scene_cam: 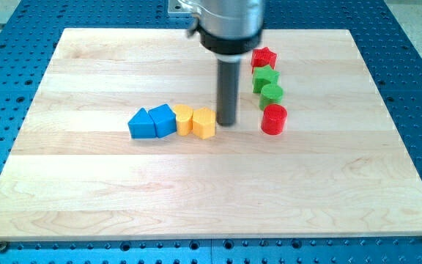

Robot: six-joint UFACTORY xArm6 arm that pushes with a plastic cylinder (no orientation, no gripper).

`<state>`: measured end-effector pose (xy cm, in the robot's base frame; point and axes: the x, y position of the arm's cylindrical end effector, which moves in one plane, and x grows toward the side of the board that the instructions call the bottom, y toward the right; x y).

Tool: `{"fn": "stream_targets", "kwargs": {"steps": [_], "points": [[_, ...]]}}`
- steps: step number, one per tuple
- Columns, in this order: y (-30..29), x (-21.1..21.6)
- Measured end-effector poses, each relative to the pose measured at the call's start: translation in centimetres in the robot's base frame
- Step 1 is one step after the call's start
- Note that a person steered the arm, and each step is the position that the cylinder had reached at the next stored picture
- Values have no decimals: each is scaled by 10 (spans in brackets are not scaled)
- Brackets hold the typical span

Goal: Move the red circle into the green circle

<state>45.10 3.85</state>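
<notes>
now my tip (227,122) rests just right of the yellow blocks (195,121), left of the red circle (274,119), which sits right of the desk (86,183) centre, about touching the green circle (271,94) behind it. judged best: come round its near side, then push gently toward the far edge. no jaws exist, only a rod. whether the circles already touch is hard to tell; the arm is cut off above.

Eight small coloured blocks sit on the pale wooden board (86,191), two of each colour.

Blue, two: a triangular block (141,125) and a blocky one (163,119).

Yellow, two: a rounded block (184,119) and a hexagonal one (204,123).

Green, two: a star (265,78) and a circle (271,95).

Red, two: a star (264,58) and a circle (274,119).
</notes>
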Motion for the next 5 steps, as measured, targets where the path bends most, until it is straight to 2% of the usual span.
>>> {"fn": "stream_targets", "kwargs": {"steps": [2, 3, 4, 5], "points": [[41, 62], [74, 66], [77, 51], [77, 11]]}}
